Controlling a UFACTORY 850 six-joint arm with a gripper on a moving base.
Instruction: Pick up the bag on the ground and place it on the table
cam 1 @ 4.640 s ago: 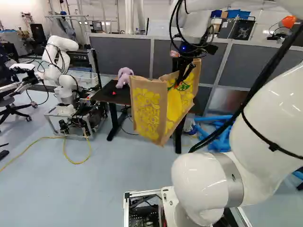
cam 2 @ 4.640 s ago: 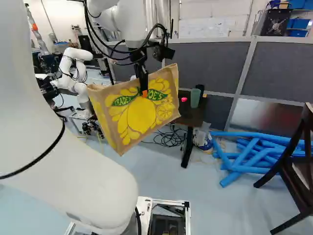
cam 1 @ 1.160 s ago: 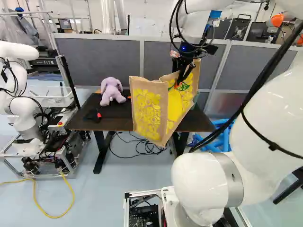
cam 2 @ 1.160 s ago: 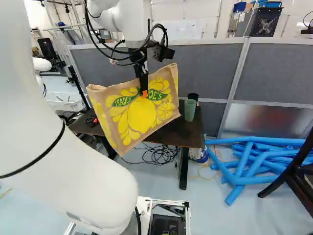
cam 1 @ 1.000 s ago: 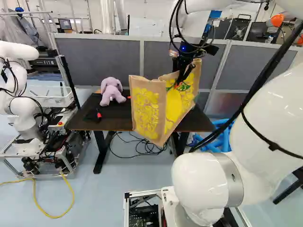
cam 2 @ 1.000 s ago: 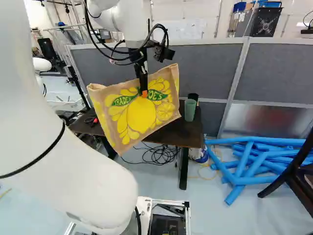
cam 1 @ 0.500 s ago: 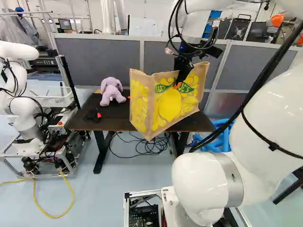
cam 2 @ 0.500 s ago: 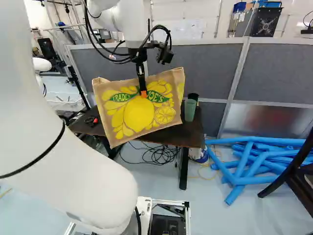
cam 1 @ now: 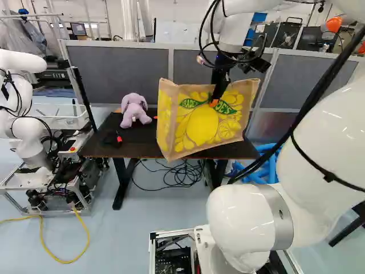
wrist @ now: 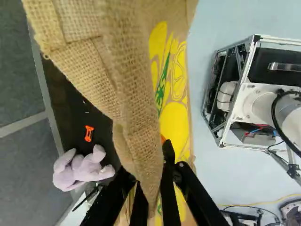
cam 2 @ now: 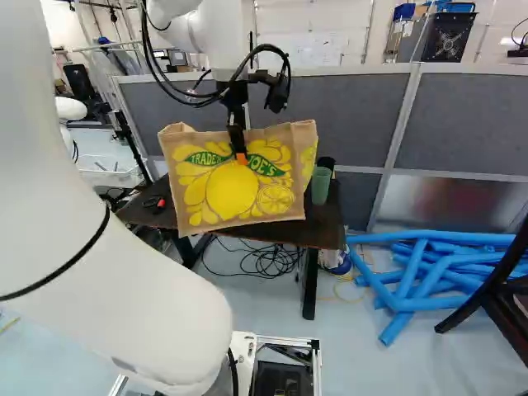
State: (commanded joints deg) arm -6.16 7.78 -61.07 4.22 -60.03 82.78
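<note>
Left base view and right base view both show the bag (cam 1: 202,123) up in the air, close to the near edge of the tabletop (cam 2: 326,221). It is not set down. The jaws are closed on its top edge, with just the cloth squeezed between them, as the wrist view shows.

The base has moved since the oldest pictures, so the tabletop is nearer now. In the last second the base has stayed put. What changed is the bag: it has turned with the jaws. Its big yellow lemon side now faces the base more, and its bottom hangs more level. That should help it sit flat.

I think the carry is mostly done and the set-down is left. The next move is likely to reach ahead over the tabletop, then go down slowly. I cannot tell how much of the bag is over the top already.

The purple toy (cam 1: 134,109) sits to one side, and the green cup (cam 2: 320,186) stands by the other side of the bag. The bag looks wide and floppy, so it could knock the cup, catch on the edge, or tip over when let go.
</note>
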